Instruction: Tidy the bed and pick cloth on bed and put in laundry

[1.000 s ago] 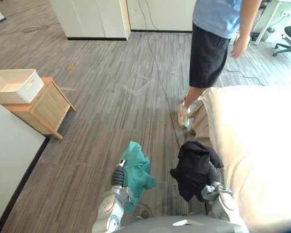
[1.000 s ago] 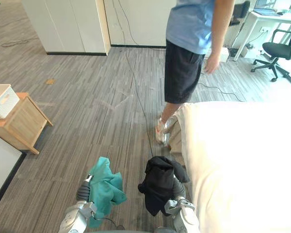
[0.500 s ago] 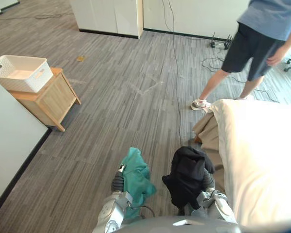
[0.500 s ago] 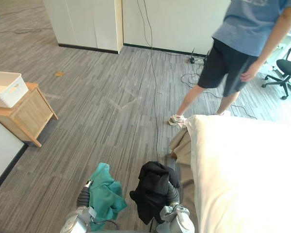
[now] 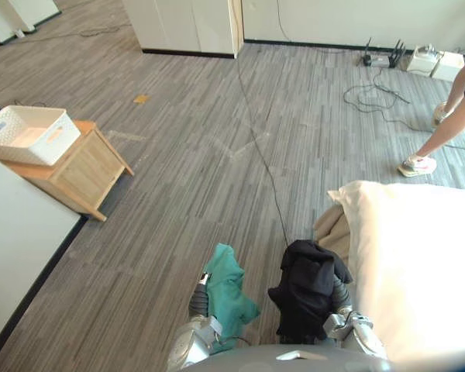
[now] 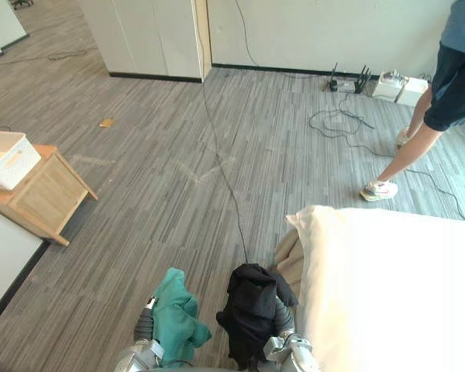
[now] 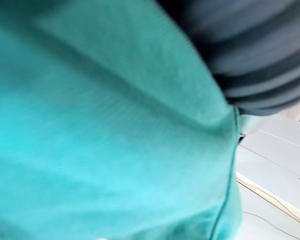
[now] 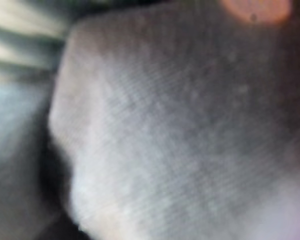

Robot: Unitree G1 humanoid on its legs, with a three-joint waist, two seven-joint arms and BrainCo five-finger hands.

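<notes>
A teal cloth [image 5: 229, 291] hangs bunched over my left hand [image 5: 202, 287], low in the head views and above the floor. It also covers most of the left wrist view [image 7: 90, 140], beside the dark ribbed cover [image 7: 260, 55]. A black cloth [image 5: 306, 285] is draped over my right hand [image 5: 342, 297], close to the bed's corner, and shows from very close in the right wrist view [image 8: 180, 140]. The bed [image 5: 418, 263] with its cream cover lies at the right. The white laundry basket [image 5: 27, 133] stands on a wooden cabinet [image 5: 77, 172] at the far left.
A beige blanket fold [image 5: 335, 230] hangs at the bed's corner. A person's leg and shoe [image 5: 438, 143] are at the far right. A thin cable [image 5: 263, 167] runs across the grey floor, with a black router [image 5: 380, 56] by the wall. White cupboards [image 5: 190, 23] stand at the back.
The whole view has shifted, so the camera moved. The person has walked away towards the far right. Both cloths stay on my hands.
</notes>
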